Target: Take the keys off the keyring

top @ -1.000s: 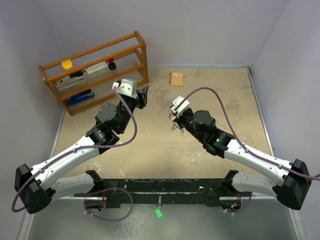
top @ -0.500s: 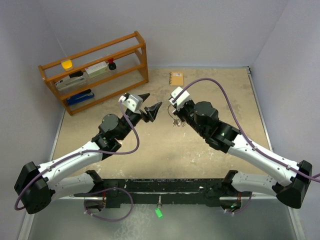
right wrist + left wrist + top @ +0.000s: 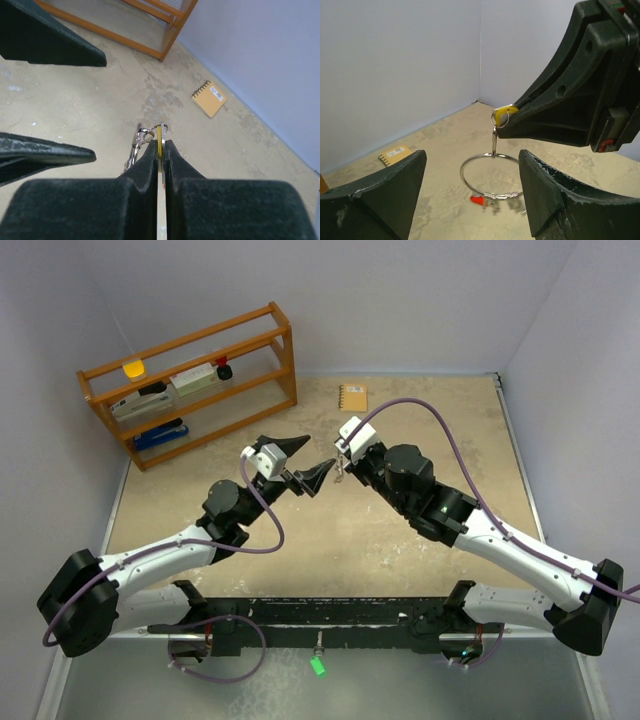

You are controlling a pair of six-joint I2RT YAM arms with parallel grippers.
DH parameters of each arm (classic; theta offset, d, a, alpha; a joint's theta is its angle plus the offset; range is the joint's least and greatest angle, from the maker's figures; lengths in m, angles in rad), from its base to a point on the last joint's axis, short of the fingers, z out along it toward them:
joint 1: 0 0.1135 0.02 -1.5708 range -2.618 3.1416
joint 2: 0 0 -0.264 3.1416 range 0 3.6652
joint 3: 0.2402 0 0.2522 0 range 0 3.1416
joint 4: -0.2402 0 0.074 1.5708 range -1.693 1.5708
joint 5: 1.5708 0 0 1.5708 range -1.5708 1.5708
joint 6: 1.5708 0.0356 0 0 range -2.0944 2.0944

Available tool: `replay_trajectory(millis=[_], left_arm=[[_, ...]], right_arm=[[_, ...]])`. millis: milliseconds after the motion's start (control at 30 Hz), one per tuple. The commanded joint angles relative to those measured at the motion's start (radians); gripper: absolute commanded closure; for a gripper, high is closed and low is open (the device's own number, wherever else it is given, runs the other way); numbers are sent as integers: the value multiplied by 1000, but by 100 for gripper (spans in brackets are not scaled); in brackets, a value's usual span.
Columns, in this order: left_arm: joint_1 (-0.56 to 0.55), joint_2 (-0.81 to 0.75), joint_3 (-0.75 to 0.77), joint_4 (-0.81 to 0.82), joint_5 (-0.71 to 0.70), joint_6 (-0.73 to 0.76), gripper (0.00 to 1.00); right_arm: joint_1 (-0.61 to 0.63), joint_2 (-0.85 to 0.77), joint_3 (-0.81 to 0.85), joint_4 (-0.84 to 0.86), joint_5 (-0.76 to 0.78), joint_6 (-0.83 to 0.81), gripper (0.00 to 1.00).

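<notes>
My right gripper is shut on the yellow-headed key and holds it above the table. The silver keyring hangs below that key on a small link. A red-headed key and blurred silver keys dangle at the ring's bottom. My left gripper is open right beside it; in the left wrist view its two fingers stand on either side of the ring without touching it. In the right wrist view the keyring shows edge-on past my shut fingers.
A small orange notebook lies on the table at the back; it also shows in the right wrist view. A wooden rack with small items stands at the back left. Grey walls enclose the table.
My left gripper has swung right and forward to face the right gripper, its fingers now flanking the ring. My right gripper has moved slightly up and back with the keys.
</notes>
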Motion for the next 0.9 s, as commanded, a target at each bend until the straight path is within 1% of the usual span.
replay_trajectory(millis=[0, 133, 333, 467, 667, 867], left_arm=[[0, 37, -17, 160, 40, -12, 28], [0, 77, -32, 236, 30, -30, 27], [-1, 142, -31, 311, 61, -38, 25], [0, 161, -29, 319, 62, -9, 24], [0, 171, -25, 330, 25, 29, 23], [0, 213, -19, 372, 21, 14, 23]], right_arm=[[8, -2, 60, 51, 17, -12, 100], [10, -3, 57, 53, 22, -13, 100], [13, -6, 51, 57, 16, -12, 100], [14, -11, 47, 56, 16, -15, 100], [17, -19, 46, 52, 24, -14, 100], [22, -19, 54, 51, 26, -7, 100]])
